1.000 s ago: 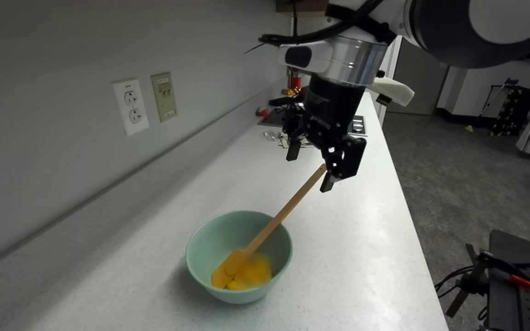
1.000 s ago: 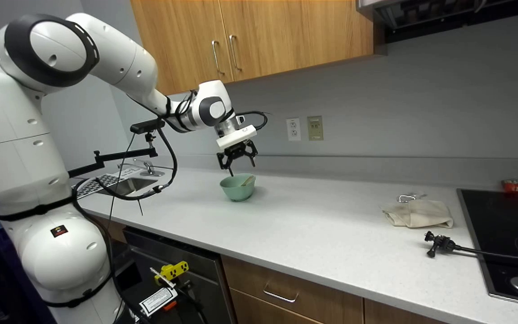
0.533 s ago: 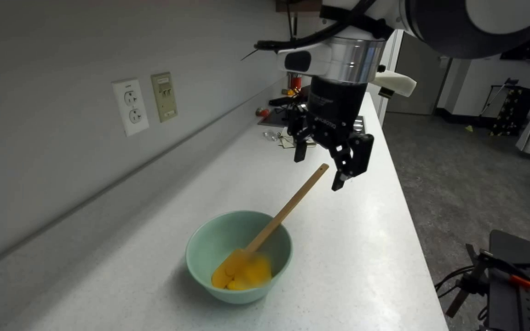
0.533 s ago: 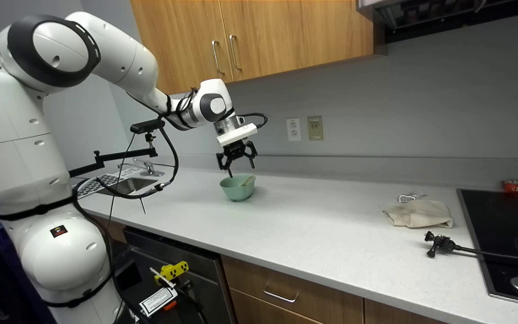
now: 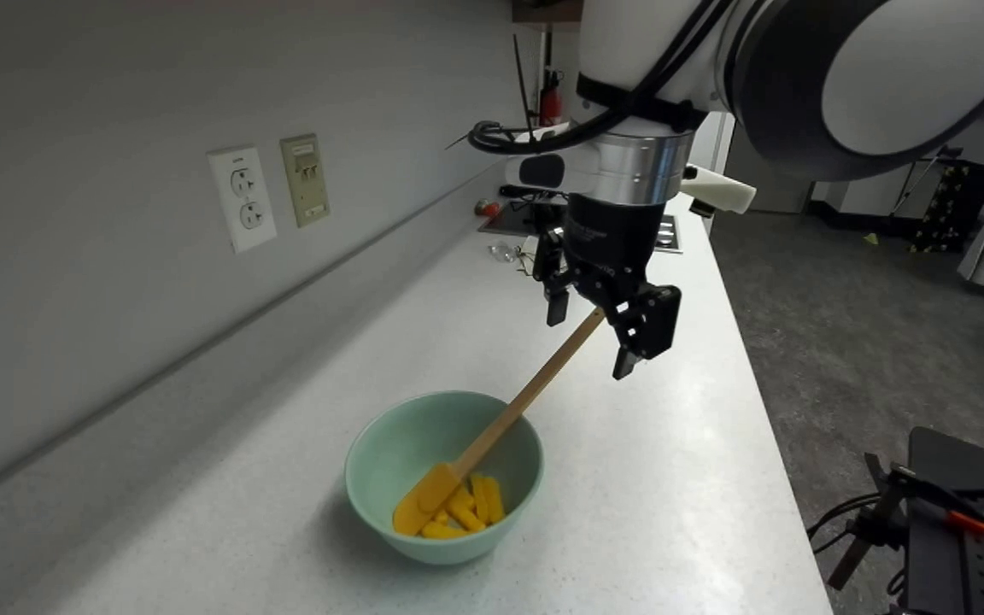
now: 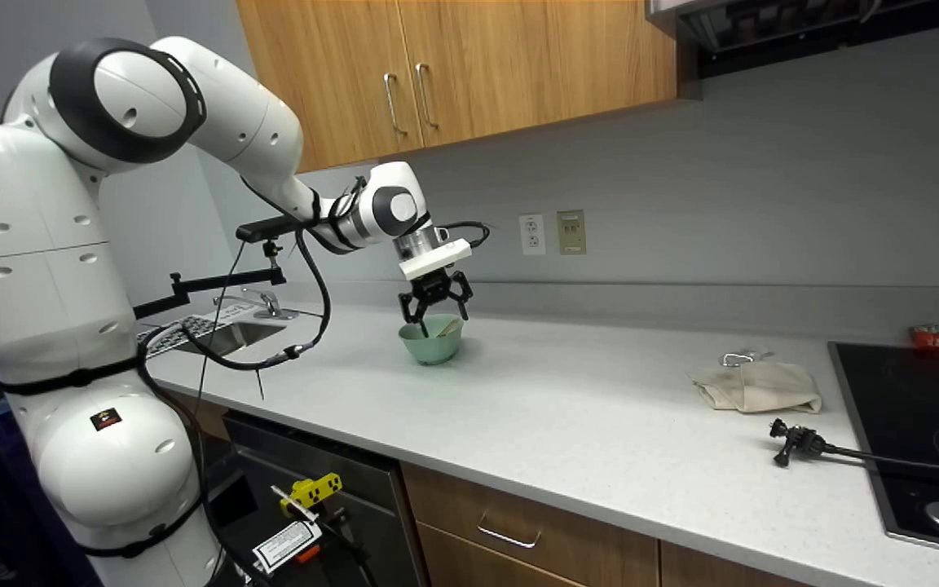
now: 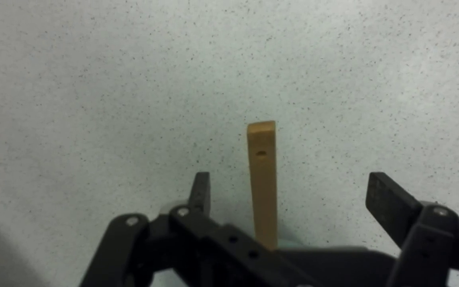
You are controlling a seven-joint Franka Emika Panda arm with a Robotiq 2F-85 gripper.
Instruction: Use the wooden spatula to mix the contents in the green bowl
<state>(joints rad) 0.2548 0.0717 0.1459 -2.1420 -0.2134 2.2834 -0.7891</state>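
Note:
The green bowl [image 5: 385,457] stands on the white counter and also shows in an exterior view [image 6: 430,350]. Yellow chunky contents [image 5: 468,511] lie in its bottom. The wooden spatula [image 5: 535,393] leans on the bowl's rim, its yellow-orange blade down among the pieces and its tan handle rising out. My gripper [image 5: 590,339] is open and empty above the counter at the handle's top end, which is partly hidden behind it. In the wrist view, the handle [image 7: 264,187] passes between the spread fingers of the gripper [image 7: 289,175], closer to the left finger and touching neither.
A wall with outlets [image 5: 242,198] runs along the counter's back. A sink [image 6: 245,334] lies beside the arm. A folded cloth [image 6: 759,387], a black clamp on a cable [image 6: 800,440] and a cooktop [image 6: 918,440] are farther along. A wooden cabinet [image 6: 469,73] hangs above.
My open gripper first shifts slightly sideways, then comes down to the top of the spatula handle. The bowl and spatula have not moved.

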